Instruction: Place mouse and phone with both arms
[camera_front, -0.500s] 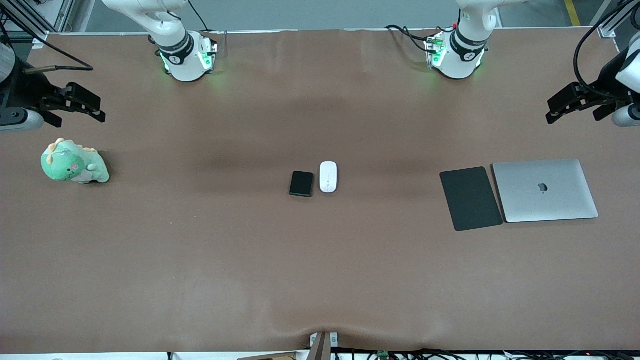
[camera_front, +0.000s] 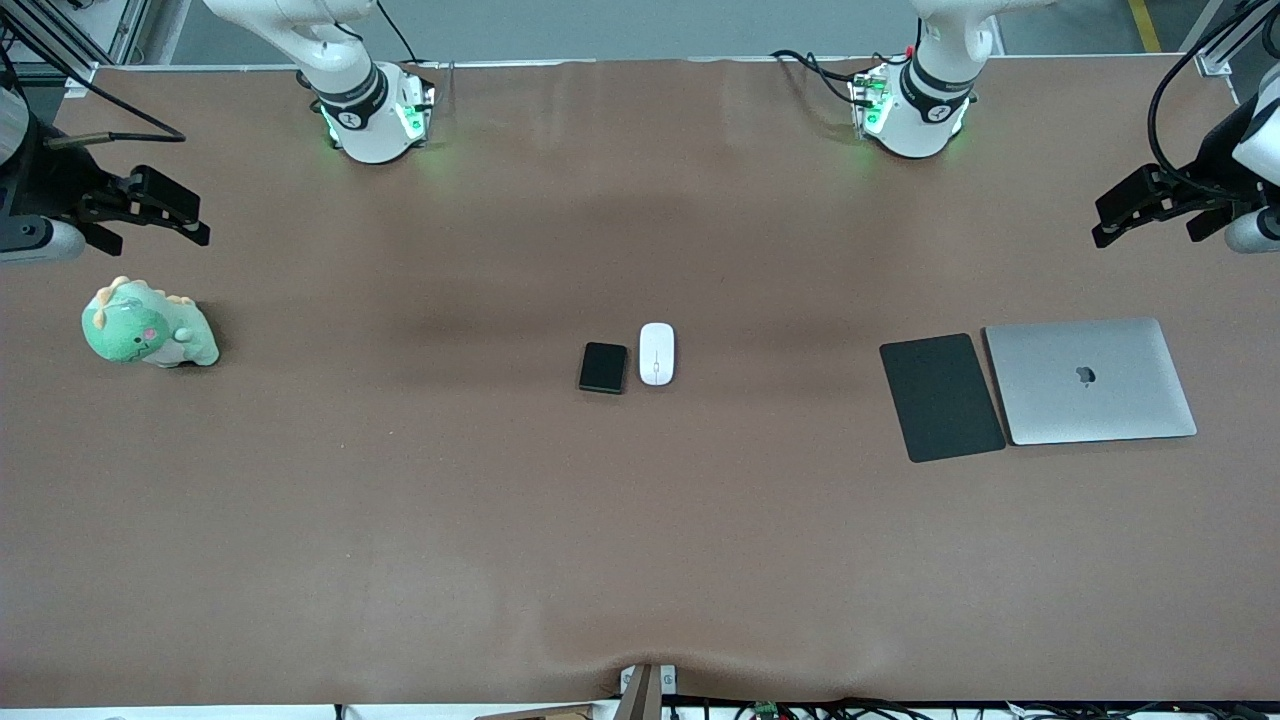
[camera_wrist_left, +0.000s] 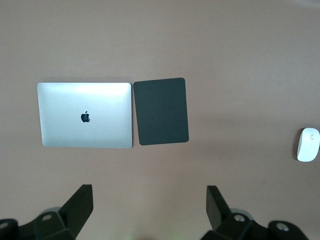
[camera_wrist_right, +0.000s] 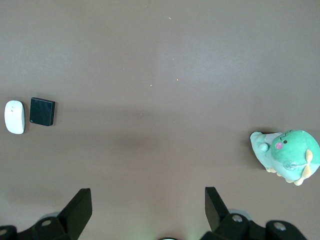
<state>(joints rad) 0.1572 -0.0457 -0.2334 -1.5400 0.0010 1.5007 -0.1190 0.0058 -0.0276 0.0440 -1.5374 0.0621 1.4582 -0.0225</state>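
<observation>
The white oval mouse (camera_front: 656, 353) lies at the table's middle, beside the small black phone (camera_front: 603, 367), which is on its side toward the right arm's end. Both show in the right wrist view, the mouse (camera_wrist_right: 14, 117) and the phone (camera_wrist_right: 42, 111); the mouse also shows in the left wrist view (camera_wrist_left: 307, 144). My left gripper (camera_front: 1100, 233) hangs open and empty at the left arm's end of the table, in its own view (camera_wrist_left: 149, 192). My right gripper (camera_front: 203, 228) hangs open and empty at the right arm's end, in its own view (camera_wrist_right: 148, 195).
A flat black mouse pad (camera_front: 941, 396) lies beside a closed silver laptop (camera_front: 1090, 380) toward the left arm's end. A green plush dinosaur (camera_front: 146, 328) sits under the right gripper's end of the table. The brown table has a small post at its near edge.
</observation>
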